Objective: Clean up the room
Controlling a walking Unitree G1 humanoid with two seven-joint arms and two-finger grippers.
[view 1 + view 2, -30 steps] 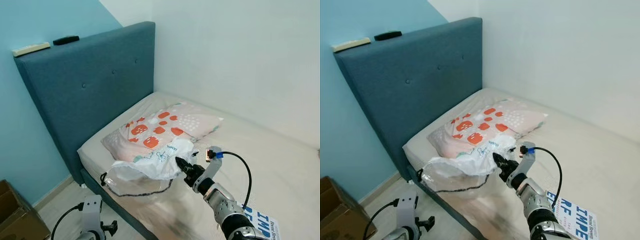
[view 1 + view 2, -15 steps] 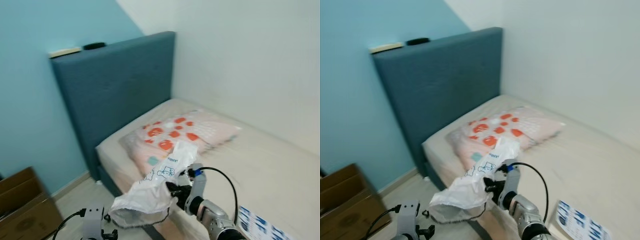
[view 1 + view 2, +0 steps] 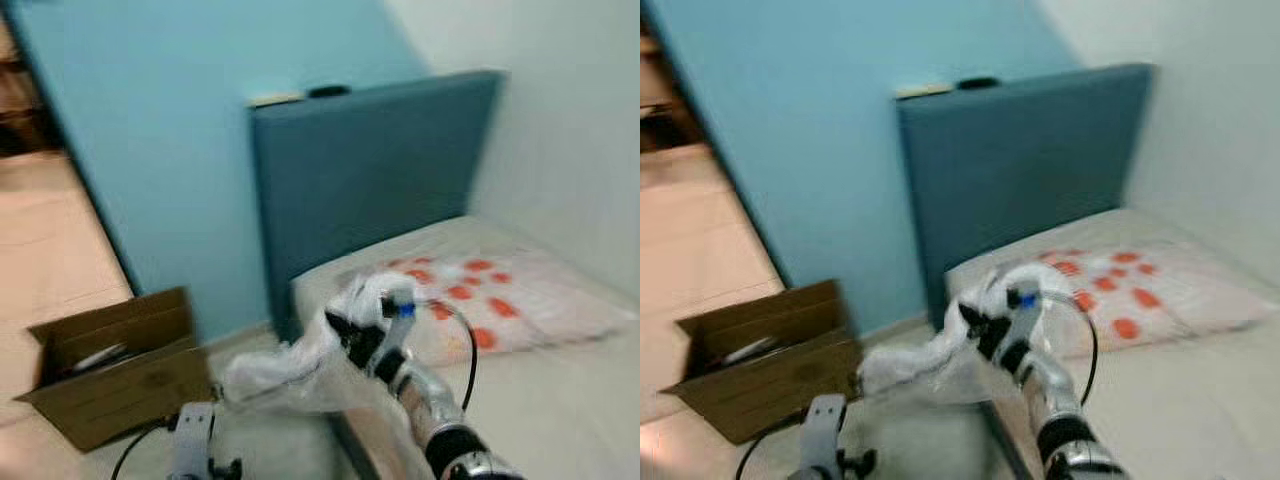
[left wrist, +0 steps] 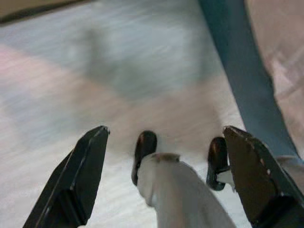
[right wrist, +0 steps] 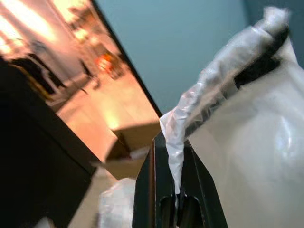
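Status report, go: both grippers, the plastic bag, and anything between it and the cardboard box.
Right gripper shut on plastic bag, held beside the bed. Left gripper open, low over floor. Cardboard box open; nothing seen in between, view blurred.

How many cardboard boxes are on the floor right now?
1: an open cardboard box stands on the floor by the blue wall, left of the bed. Others may lie outside the blurred view.

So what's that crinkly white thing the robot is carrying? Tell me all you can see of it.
It is a plastic bag, thin, whitish and half see-through, crumpled and limp. The right end effector is shut on a bunched strip of it, and the rest sags toward the floor beside the bed. It hangs in the air, not far from an open cardboard box. The blur hides any print on it.
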